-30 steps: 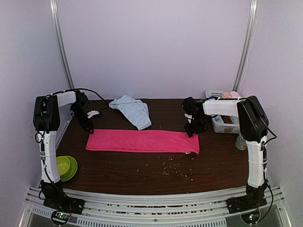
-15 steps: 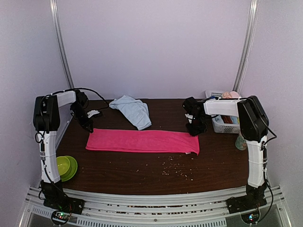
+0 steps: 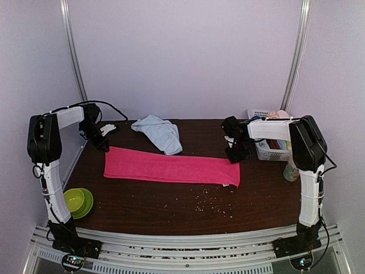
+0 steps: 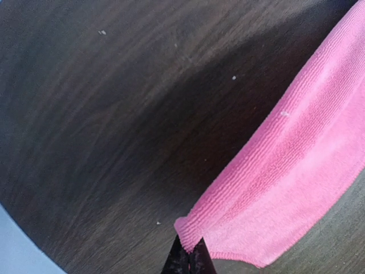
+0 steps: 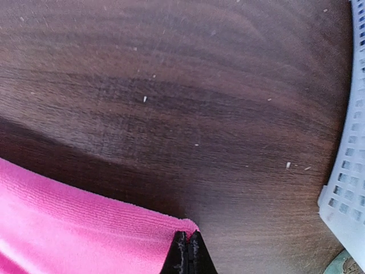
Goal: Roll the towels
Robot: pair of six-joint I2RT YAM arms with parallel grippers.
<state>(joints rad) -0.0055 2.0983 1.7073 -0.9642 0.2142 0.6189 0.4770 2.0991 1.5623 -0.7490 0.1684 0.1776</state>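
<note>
I see the left hand (image 4: 188, 260) pinched together on the far left corner of the pink towel (image 3: 171, 168), and the right hand (image 5: 187, 251) pinched together on its far right corner. The towel lies stretched across the table (image 3: 171, 214), with bare table in front. The white basket (image 5: 345, 171) stands near the right hand. The crumpled light blue towel (image 3: 159, 132) lies behind; I cannot tell whether the towels touch. Both wrist views crop the fingers.

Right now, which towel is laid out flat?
The bright pink cloth towel, stretched into a long strip; the pale blue cloth towel lies crumpled behind it.
</note>
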